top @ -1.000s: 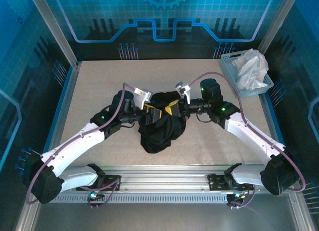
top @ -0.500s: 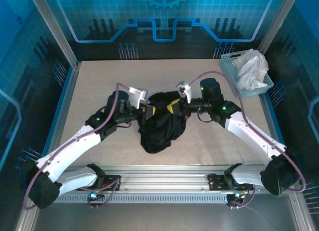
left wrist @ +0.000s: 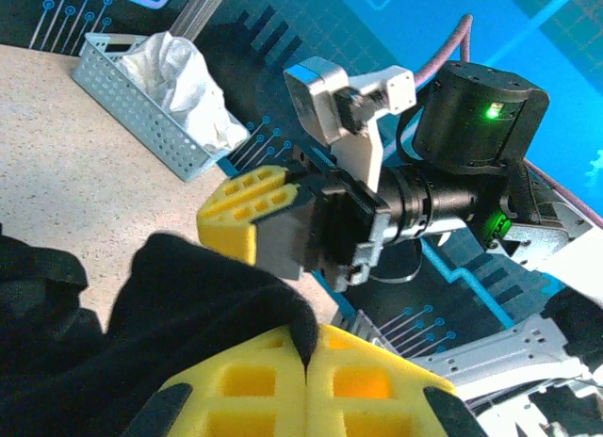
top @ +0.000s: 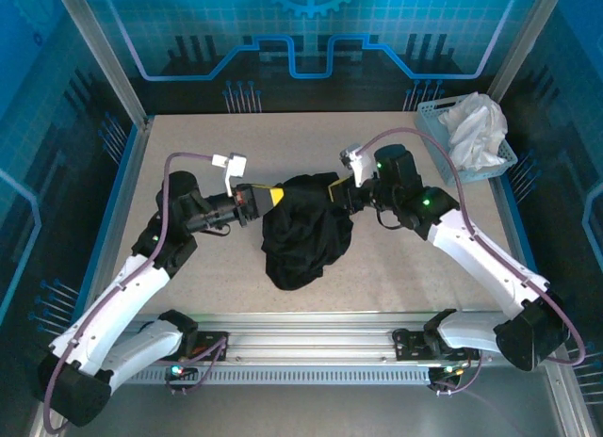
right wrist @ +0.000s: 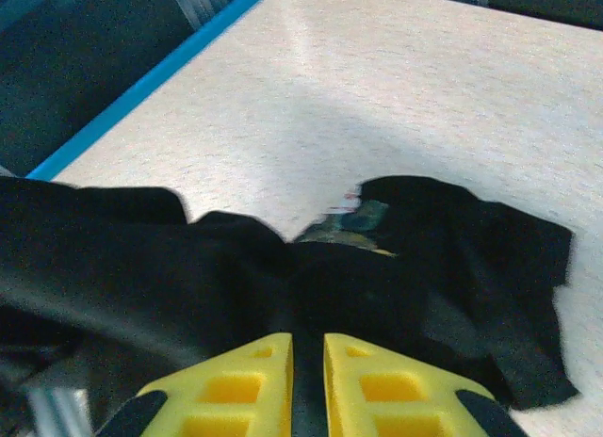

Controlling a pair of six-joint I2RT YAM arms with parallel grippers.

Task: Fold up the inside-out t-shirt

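The inside-out t-shirt (top: 303,237) is a bunched black heap in mid-table, its top edge lifted and stretched between both grippers. My left gripper (top: 279,194) holds that edge on the left; the left wrist view has its yellow fingers (left wrist: 245,390) pressed together on a tuck of black cloth (left wrist: 188,305). My right gripper (top: 337,186) is at the edge's right end. Black shirt fabric (right wrist: 377,277) runs into the narrow gap between its yellow fingers (right wrist: 236,385). A blurred coloured patch (right wrist: 364,218) shows on the cloth beyond. The right gripper (left wrist: 252,209) faces the left wrist camera.
A pale blue basket (top: 435,126) holding a white cloth garment (top: 476,126) stands at the table's back right corner, and its wall (left wrist: 141,112) is in the left wrist view. Bare speckled tabletop (top: 188,145) surrounds the shirt. Metal frame posts and blue panels wall the table.
My left gripper shut on the shirt's edge and drew back to the left, stretching the cloth. The right gripper kept about the same height and its fingers parted a little.
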